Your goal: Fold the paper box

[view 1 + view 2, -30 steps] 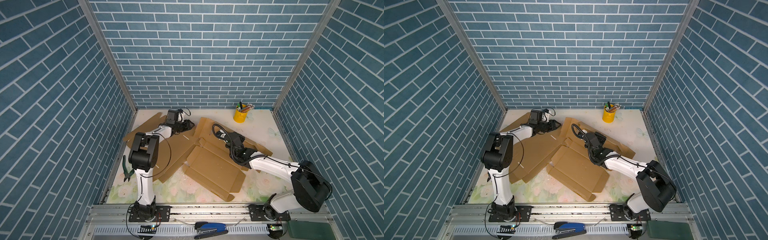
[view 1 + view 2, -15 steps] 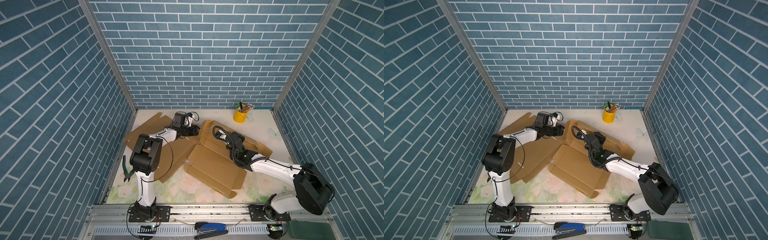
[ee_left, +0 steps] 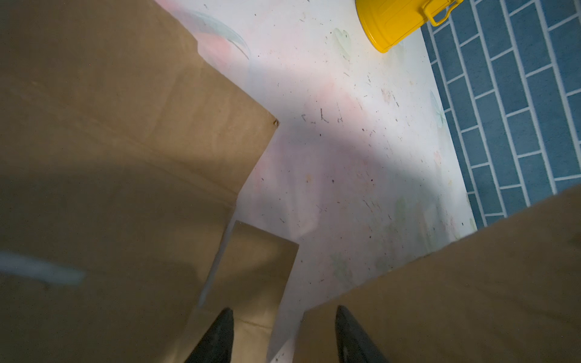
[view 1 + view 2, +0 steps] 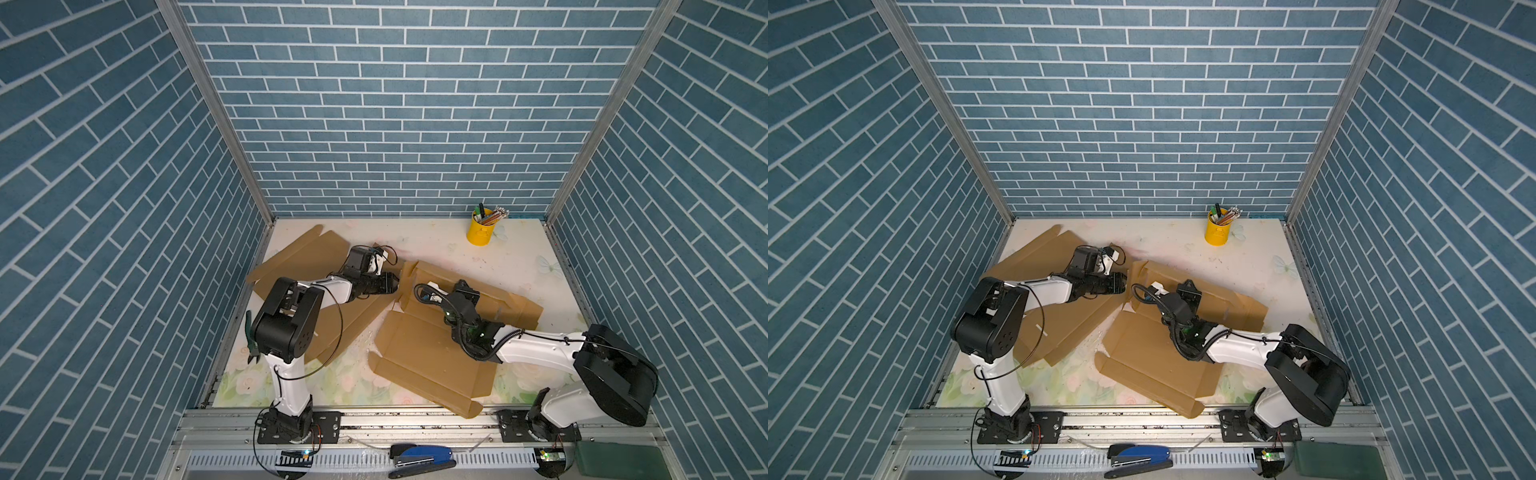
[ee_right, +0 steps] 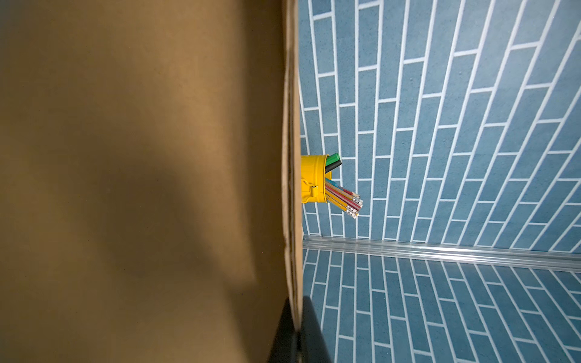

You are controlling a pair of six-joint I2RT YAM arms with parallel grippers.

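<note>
The right gripper (image 5: 297, 311) has its two black jaws pressed together on the thin edge of a brown card panel, pinching it so that the panel stands up from the table rather than lying flat. That panel belongs to the paper box (image 4: 428, 357), an unfolded card blank whose wide base spreads out flat behind and below this gripper, back toward the arm's own base. Beyond the pinched edge, well apart, stands a yellow pencil cup (image 5: 312, 179) against the blue brick wall. Just beside the raised panel's end, the left gripper (image 3: 284, 309) hangs low with its jaws spread partway; nothing is caught between them, only pale table (image 3: 345, 157) and the edge of a small card flap (image 3: 261, 270) show in the gap. One fingertip lies close against the raised panel, though I cannot tell whether it touches. Under and behind this gripper lies a second card blank (image 4: 299, 257), flat. The step in hand appears to be lifting one wall of the box along its crease. The next move probably calls for the left gripper to reach the panel's end flap and turn it inward while the right one holds the wall steady, since thin card bends or slips easily.
</note>
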